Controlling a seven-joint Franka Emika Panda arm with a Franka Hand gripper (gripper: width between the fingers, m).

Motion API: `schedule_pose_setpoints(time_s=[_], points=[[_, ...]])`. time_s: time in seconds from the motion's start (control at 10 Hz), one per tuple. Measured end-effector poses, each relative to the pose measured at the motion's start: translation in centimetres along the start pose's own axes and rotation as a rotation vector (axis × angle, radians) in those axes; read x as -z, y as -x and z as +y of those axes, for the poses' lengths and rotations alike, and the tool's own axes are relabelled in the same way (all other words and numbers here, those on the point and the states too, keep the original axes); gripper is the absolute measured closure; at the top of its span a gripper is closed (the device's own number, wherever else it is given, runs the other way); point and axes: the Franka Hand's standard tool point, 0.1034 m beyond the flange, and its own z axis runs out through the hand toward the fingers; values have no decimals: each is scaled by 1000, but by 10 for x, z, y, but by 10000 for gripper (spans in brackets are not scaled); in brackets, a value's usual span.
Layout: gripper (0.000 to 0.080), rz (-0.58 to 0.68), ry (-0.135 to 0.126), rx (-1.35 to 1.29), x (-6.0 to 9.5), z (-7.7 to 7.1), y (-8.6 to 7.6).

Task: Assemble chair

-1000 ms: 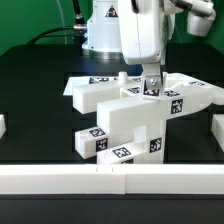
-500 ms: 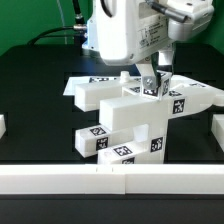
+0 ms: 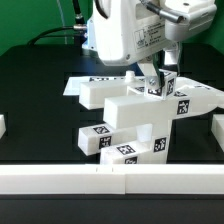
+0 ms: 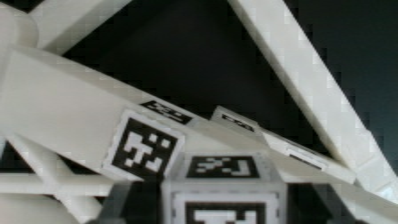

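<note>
The chair (image 3: 130,125) stands mid-table as a partly built stack of white blocks and bars with black-and-white tags. My gripper (image 3: 155,82) reaches down onto its top, shut on a small tagged white block (image 3: 157,88) that sits against the upper bar (image 3: 195,102). In the wrist view that tagged block (image 4: 221,190) fills the space between my dark fingers (image 4: 128,205), with the gripper (image 4: 217,207) around it. Beyond it lie the white struts of the cross-braced plate (image 4: 98,95) and a larger tag (image 4: 146,145).
A white rail (image 3: 110,181) runs along the table's front. Short white wall pieces stand at the exterior view's right (image 3: 217,130) and left (image 3: 2,125). The marker board (image 3: 78,85) lies behind the chair, near the arm's base (image 3: 100,35).
My wrist has turned. The upper bar and its tag have shifted slightly toward the exterior view's right. The grip has stayed the same.
</note>
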Motion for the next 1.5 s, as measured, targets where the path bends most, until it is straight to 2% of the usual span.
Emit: schedule_pose_setpoints(time_s=[0.2, 0.6, 0.7, 0.8, 0.9, 1.0, 1.1, 1.5], points=[[512, -16, -8, -25, -1, 0, 3], [511, -32, -8, -12, -1, 0, 5], [435, -31, -8, 9, -1, 1, 5], [435, -30, -7, 43, -2, 0, 3], [254, -29, -2, 71, -1, -2, 0], [168, -29, 7, 95, 0, -2, -1], [155, -29, -1, 186, 0, -3, 0], [151, -28, -5, 507, 0, -2, 0]])
